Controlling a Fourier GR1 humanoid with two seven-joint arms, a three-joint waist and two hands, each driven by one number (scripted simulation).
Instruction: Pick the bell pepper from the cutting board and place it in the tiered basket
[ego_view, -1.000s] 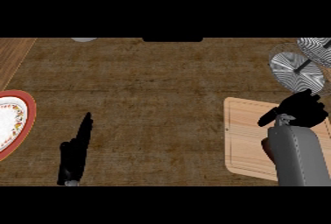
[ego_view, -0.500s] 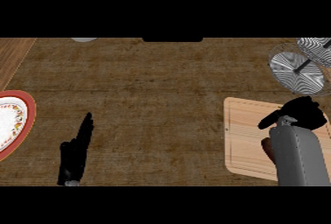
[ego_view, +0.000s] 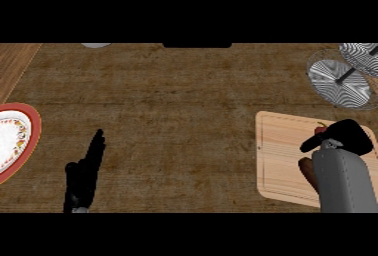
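Head view: right robot hand (ego_view: 348, 137) curls over the red bell pepper (ego_view: 320, 129) on the pale wooden cutting board (ego_view: 284, 155); left robot hand (ego_view: 85, 172) open. Pepper likely light, smooth, rollable; wrap its body.

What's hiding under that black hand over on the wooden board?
A bit of red bell pepper peeks out beside the right hand, over the cutting board. The rest is covered by the hand.

One head view — steeply down on the counter (ego_view: 184, 100), forearms entering from the lower edge.
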